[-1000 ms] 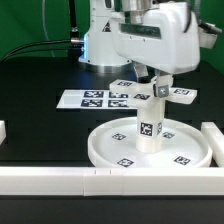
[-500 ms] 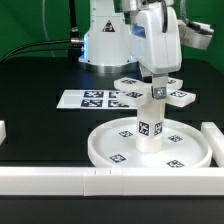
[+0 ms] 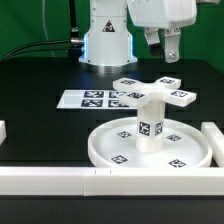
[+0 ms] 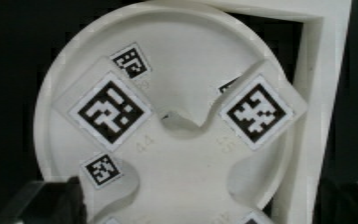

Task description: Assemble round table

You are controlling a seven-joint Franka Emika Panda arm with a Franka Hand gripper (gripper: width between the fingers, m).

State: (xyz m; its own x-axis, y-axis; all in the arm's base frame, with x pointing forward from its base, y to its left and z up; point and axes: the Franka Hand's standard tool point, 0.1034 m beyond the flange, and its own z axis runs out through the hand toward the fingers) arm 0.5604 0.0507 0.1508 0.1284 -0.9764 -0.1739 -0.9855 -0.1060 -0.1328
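Observation:
The large round rimmed disc (image 3: 100, 148) lies on the black table. The short thick cylinder (image 3: 150, 126) stands upright at its centre. The flat cross-shaped piece (image 3: 152, 92) rests on top of the cylinder. My gripper (image 3: 162, 48) is open and empty, well above the cross-shaped piece and apart from it. In the wrist view the cross-shaped piece (image 4: 185, 120) fills the picture with its tags, over the disc (image 4: 158, 25). My gripper (image 4: 194, 212) shows only as dark fingertips (image 4: 51, 202) at the sides, wide apart.
The marker board (image 3: 88, 99) lies behind the disc. Long white border bars run along the front (image 3: 100, 181), at the exterior view's right (image 3: 213, 136) and left (image 3: 3, 130). The robot base (image 3: 105, 40) stands at the back.
My gripper was down at the cross-shaped piece on the cylinder. It has let go and risen straight up. The cross-shaped piece stays on the cylinder.

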